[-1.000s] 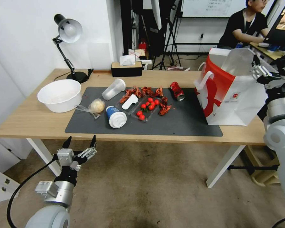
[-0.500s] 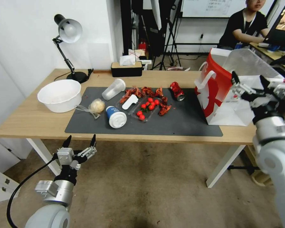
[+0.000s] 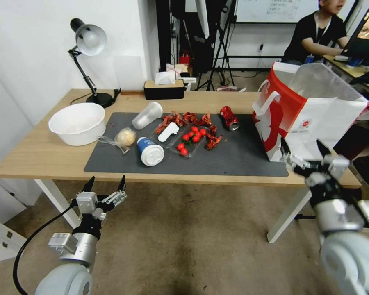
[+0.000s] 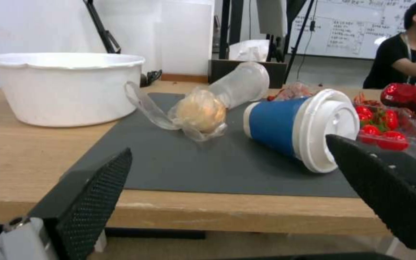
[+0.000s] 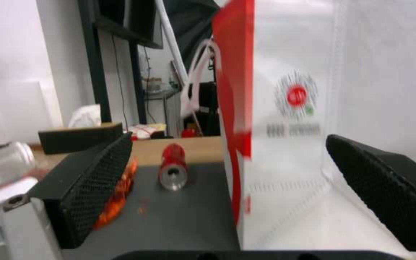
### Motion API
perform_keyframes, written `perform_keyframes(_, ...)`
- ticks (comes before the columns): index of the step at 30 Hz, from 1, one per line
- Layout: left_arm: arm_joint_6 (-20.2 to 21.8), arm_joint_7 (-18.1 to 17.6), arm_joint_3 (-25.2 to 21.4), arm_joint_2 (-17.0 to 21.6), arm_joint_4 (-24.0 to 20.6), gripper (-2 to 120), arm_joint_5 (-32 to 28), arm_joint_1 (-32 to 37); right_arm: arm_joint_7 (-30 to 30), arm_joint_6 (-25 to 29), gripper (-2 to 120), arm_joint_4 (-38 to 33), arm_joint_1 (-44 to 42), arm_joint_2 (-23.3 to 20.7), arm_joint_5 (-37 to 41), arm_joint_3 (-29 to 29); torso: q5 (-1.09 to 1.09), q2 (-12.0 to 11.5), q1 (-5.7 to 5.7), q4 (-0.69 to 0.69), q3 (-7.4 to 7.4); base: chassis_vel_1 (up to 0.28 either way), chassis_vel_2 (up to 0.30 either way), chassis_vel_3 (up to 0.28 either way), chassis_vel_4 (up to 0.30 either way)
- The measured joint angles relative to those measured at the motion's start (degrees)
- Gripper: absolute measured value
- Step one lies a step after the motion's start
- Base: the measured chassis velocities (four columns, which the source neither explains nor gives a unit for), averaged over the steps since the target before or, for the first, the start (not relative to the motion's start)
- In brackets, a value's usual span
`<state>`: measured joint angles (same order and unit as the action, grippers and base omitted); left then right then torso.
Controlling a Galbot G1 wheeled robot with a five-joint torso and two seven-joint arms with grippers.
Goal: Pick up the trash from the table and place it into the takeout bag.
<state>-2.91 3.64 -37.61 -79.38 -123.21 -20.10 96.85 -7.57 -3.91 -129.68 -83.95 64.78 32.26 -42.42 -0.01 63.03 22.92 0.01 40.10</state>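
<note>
The takeout bag (image 3: 311, 119) is seen upright at the tabletop's (image 3: 37, 157) right end, trash left of it on the mat (image 3: 242, 157). The right pincer (image 3: 304, 153) is held wide open and empty before the bag; the left pincer (image 3: 104, 184), open and empty, is held just above table height in front of the near edge.

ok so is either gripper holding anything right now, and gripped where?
Nothing is held. The left gripper is open just above table height in front of the near edge; the right gripper is open and empty in front of the takeout bag.

Head view looks down; both wrist views face the table (image 3: 41, 155) edge-on.
</note>
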Motion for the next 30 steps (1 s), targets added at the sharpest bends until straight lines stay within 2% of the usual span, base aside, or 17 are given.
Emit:
perform_keyframes(7, 0.0, 0.0, 0.3, 0.0, 0.3, 100, -0.1, -0.2, 2.0, 7.2, 100, 1.3, -8.8, 3.0, -4.8, 1.1, 0.02, 0.0, 0.00, -0.04, 0.01, 0.000, 0.000, 0.000, 0.000)
perform_keyframes(9, -0.1, 0.1, 0.3, 0.2, 0.4, 100, -0.2, -0.3, 3.3, 12.5, 100, 4.0, -12.9, 5.1, -7.3, 2.2, 0.02, 0.0, 0.00, -0.02, 0.01, 0.000, 0.000, 0.000, 0.000)
perform_keyframes(16, -0.5, 0.1, 0.4, 0.4, 0.3, 100, -0.2, 0.1, 5.9, 19.7, 100, 9.5, -15.6, 7.5, -10.8, 4.4, 0.01, 0.0, 0.00, -0.01, 0.00, 0.000, 0.000, 0.000, 0.000)
perform_keyframes(30, -1.1, 0.2, 0.2, 0.5, 0.4, 100, -0.6, 0.7, 6.9, 20.7, 100, 10.6, -15.4, 9.2, -13.0, 5.8, 0.01, 0.0, 0.00, -0.01, 0.01, 0.000, 0.000, 0.000, 0.000)
